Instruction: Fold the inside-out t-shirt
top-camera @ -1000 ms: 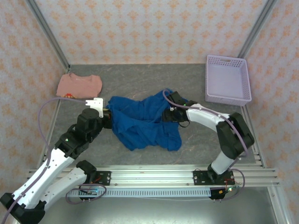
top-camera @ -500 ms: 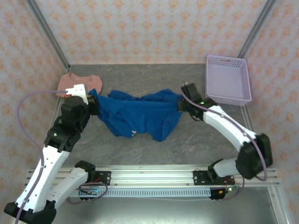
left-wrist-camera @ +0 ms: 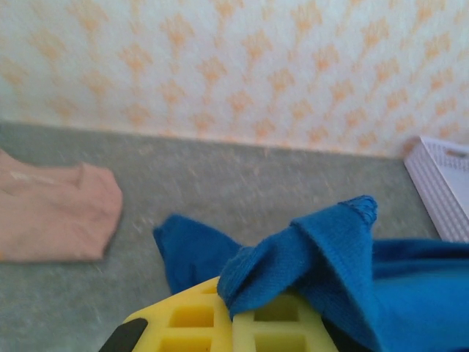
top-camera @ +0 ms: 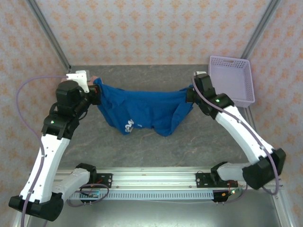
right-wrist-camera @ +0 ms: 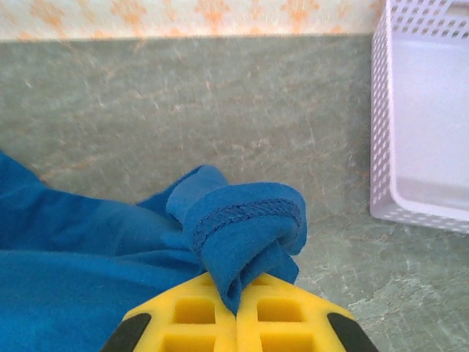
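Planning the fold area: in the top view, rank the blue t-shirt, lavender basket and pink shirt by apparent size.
1. blue t-shirt, stretched wide
2. lavender basket
3. pink shirt, unsure: the left arm hides most of it

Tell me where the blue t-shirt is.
Top view: the blue t-shirt hangs stretched over the table, pinched between the left jaws and right jaws, left of the basket.

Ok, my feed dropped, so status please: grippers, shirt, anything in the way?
Left gripper shut on blue shirt, right gripper likewise. Shirt stretched between them. Pink shirt near left gripper, basket near right.
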Controlling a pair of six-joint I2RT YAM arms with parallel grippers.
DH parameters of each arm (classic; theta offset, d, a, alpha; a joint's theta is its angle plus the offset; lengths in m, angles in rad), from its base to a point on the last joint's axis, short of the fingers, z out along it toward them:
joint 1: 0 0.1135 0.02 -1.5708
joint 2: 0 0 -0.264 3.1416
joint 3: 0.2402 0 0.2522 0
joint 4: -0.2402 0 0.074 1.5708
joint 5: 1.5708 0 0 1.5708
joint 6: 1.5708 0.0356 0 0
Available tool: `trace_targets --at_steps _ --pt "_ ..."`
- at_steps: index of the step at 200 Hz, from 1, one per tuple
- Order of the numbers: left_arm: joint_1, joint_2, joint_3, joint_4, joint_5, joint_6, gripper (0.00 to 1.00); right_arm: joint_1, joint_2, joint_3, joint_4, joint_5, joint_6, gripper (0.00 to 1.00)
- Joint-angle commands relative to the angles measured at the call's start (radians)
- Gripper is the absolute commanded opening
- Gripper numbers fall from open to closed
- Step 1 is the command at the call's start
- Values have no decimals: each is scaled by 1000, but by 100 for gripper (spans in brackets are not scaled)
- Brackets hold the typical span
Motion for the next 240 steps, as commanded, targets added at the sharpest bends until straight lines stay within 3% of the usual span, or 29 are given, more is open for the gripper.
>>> trace_targets --at_steps 1,19,37,80,101,186,217,240 --pt "7 16 -94 -36 94 -62 0 -45 200 -9 24 -59 22 12" --pt "9 30 -131 -13 127 -82 0 -59 289 36 -19 -49 22 25" --pt "8 54 -138 -9 155 -92 0 -40 229 -13 -24 -61 40 38" --pt "7 79 -145 9 185 -98 0 176 80 -219 -16 -23 197 59" --pt "7 79 -143 9 187 -91 0 228 117 -259 16 20 243 57" --pt "7 86 -141 3 193 -83 0 257 356 -278 149 36 287 51" --pt "7 85 -140 -2 187 -78 0 257 433 -248 108 113 293 45" --pt "7 84 -140 -7 179 -74 0 249 434 -263 86 159 297 35"
